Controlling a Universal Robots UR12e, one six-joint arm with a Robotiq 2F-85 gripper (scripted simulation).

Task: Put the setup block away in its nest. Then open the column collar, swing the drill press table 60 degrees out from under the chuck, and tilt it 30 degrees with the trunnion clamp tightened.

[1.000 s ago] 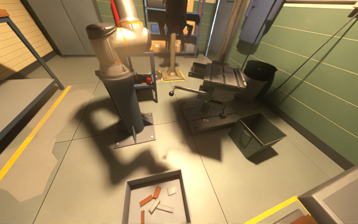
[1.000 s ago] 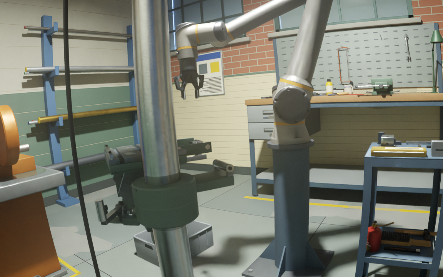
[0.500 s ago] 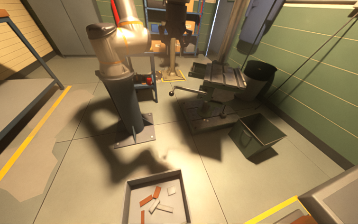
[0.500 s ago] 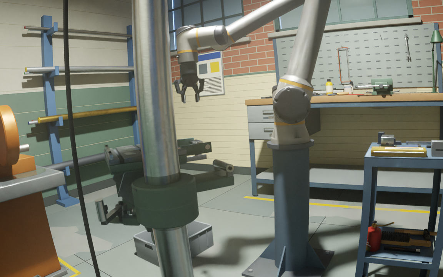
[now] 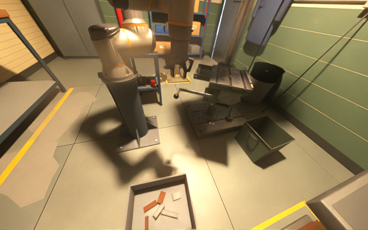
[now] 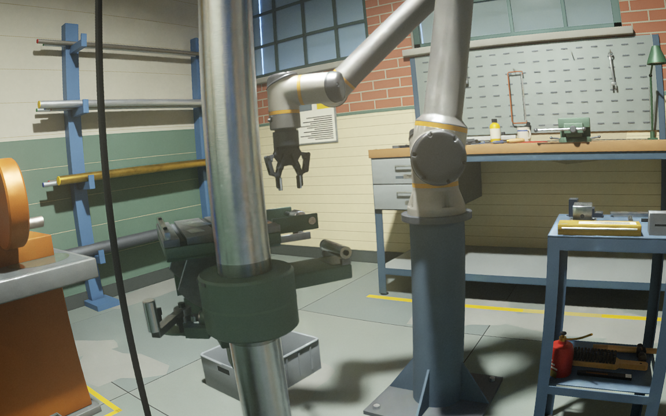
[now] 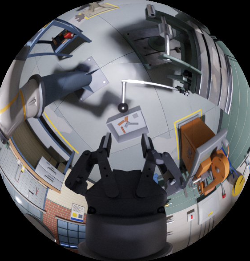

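The drill press table (image 5: 230,77) (image 6: 196,233) is a grey slotted plate on a green bracket, beside the steel column (image 6: 232,155) with its dark green collar (image 6: 247,300). A long crank handle with a black ball knob (image 5: 176,96) (image 7: 122,107) sticks out from under the table toward the arm's pedestal. I cannot pick out the setup block or its nest. My gripper (image 5: 179,71) (image 6: 287,178) (image 7: 126,143) hangs in the air above and to the side of the table, pointing down. It is open and holds nothing.
A grey floor tray (image 5: 160,204) (image 7: 127,124) holds several orange and white scraps. An open green bin (image 5: 262,138) sits by the press base, and a black drum (image 5: 263,81) stands behind it. A blue cart (image 6: 612,305) and the arm's pedestal (image 5: 132,111) stand nearby.
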